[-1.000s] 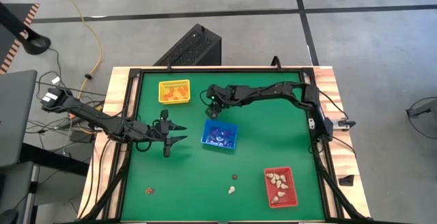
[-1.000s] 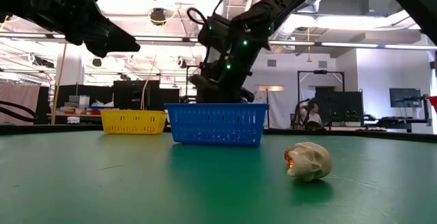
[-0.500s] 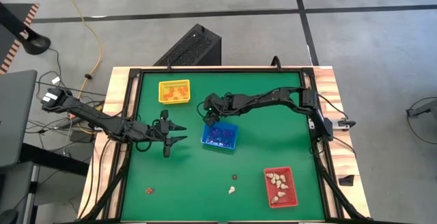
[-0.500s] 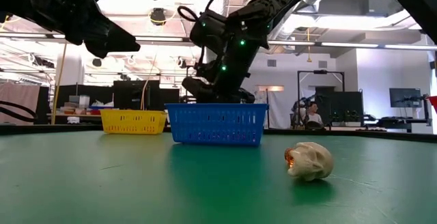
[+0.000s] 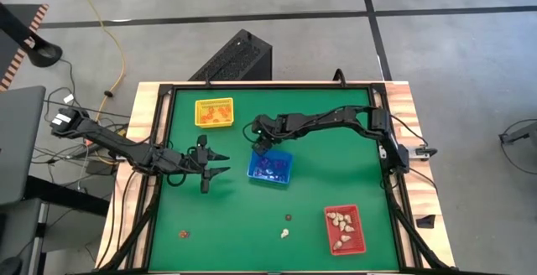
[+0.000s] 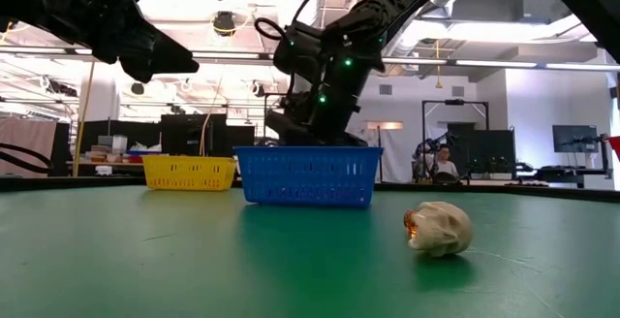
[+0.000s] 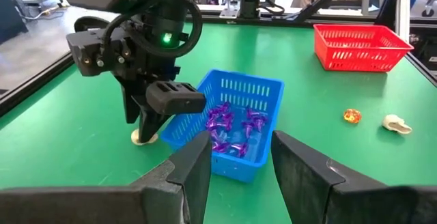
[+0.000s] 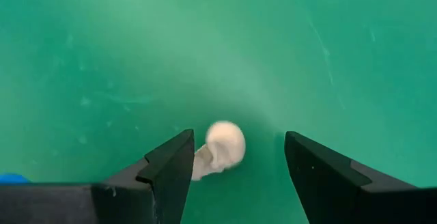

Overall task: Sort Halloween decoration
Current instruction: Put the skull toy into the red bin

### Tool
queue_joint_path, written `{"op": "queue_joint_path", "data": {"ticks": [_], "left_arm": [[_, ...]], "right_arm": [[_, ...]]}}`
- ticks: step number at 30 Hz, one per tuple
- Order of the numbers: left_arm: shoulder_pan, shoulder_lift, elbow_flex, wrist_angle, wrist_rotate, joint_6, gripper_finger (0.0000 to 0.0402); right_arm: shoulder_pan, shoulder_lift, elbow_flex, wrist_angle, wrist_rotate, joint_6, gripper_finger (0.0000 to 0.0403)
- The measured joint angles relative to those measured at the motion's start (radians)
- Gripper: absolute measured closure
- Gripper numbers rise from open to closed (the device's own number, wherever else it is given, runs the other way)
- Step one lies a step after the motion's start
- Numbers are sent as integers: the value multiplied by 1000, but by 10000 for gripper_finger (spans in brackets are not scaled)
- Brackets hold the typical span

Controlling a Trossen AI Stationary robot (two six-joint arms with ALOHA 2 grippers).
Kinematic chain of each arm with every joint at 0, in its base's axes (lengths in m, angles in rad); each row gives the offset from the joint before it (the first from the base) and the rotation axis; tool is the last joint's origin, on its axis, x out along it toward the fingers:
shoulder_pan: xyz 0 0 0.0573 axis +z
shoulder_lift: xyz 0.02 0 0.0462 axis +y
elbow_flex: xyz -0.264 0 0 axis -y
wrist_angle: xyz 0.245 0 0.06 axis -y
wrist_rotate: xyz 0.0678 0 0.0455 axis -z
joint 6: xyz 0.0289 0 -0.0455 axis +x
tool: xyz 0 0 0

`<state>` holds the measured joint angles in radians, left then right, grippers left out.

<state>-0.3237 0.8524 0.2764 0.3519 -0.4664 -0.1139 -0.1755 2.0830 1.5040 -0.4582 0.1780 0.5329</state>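
Here, right tool (image 8: 232, 166) open astride cream skull (image 8: 222, 147), beside blue tray (image 5: 284, 173) edge

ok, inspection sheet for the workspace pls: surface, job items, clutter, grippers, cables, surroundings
Surface: green mat, intact.
Job's things: purple trinkets in blue tray; orange ones in yellow tray; cream ones in red tray; cream skull and three other trinkets loose on the mat.
Clutter: nothing seen.
Grippers: right gripper open over the cream skull beside the blue tray; left gripper open, empty.
Cables: yellow cable on the floor.
Surroundings: a person seated far behind.
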Motion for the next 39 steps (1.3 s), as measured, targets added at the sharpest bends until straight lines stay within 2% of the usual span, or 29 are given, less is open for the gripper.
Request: {"op": "queue_joint_path", "data": {"ticks": [10,16,20,31,39], "left_arm": [[0,0,0,3,1,0,258],[0,0,0,2,17,0,258],[0,0,0,0,16,4,258],[0,0,0,-3,16,15,258],[0,0,0,-13,16,10,258]], "right_arm": [[-2,61,8,47,-1,-10,142],[-1,67,41,-33,8,-10,152],[0,71,83,-113,6,-10,187],[11,36,187,-274,-20,-95,324],[20,-125,203,-390,-78,-176,348]]}}
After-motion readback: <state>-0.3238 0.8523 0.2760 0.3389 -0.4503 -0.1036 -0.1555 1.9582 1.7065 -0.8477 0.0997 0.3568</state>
